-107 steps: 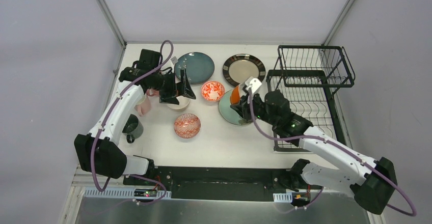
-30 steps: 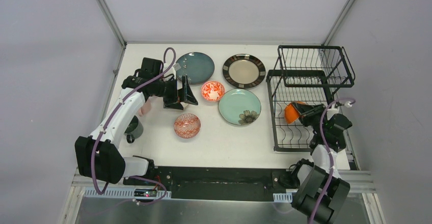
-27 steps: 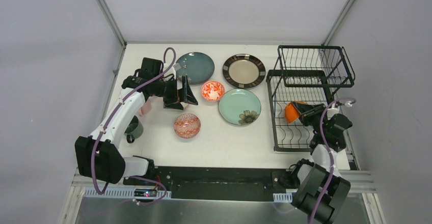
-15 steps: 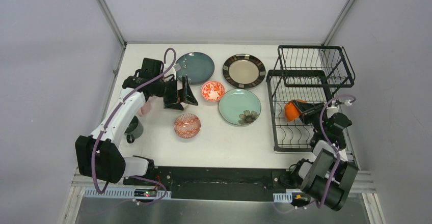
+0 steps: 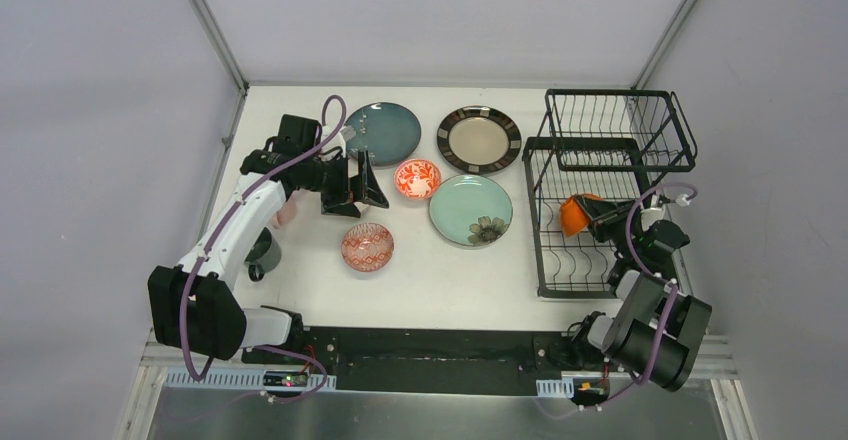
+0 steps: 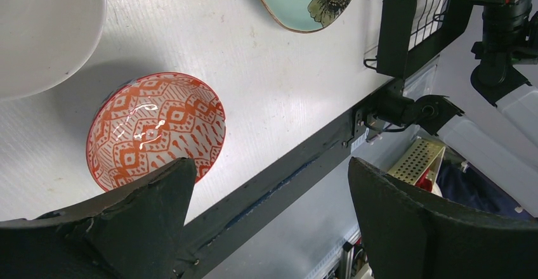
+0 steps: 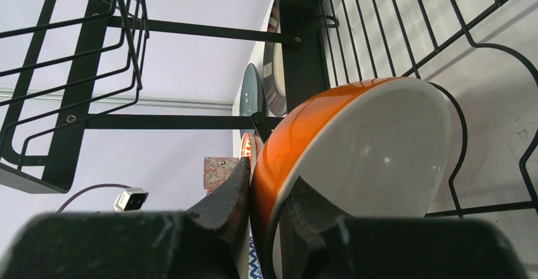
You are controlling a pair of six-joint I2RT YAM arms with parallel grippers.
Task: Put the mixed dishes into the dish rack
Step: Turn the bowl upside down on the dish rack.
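Note:
My right gripper (image 5: 598,222) is shut on the rim of the orange bowl (image 5: 573,215), holding it tilted on edge over the slotted lower tray of the black dish rack (image 5: 612,152). The right wrist view shows the bowl (image 7: 368,146) pinched at the right gripper (image 7: 266,177), one finger outside and one inside, with rack wires (image 7: 298,57) behind. My left gripper (image 5: 362,185) hangs open over the white bowl (image 6: 44,32), with nothing between its fingers. A red-patterned bowl (image 5: 367,247) lies just in front of it, also seen in the left wrist view (image 6: 155,130).
On the table lie a dark teal plate (image 5: 385,132), a dark-rimmed beige plate (image 5: 479,139), a mint green flower plate (image 5: 470,209) and a second red bowl (image 5: 417,178). A pink cup (image 5: 283,210) and a dark mug (image 5: 262,250) stand by the left arm.
The right gripper has carried the orange bowl from above the mint plate to the rack; in the last second it has edged slightly farther back. The left gripper has barely moved.

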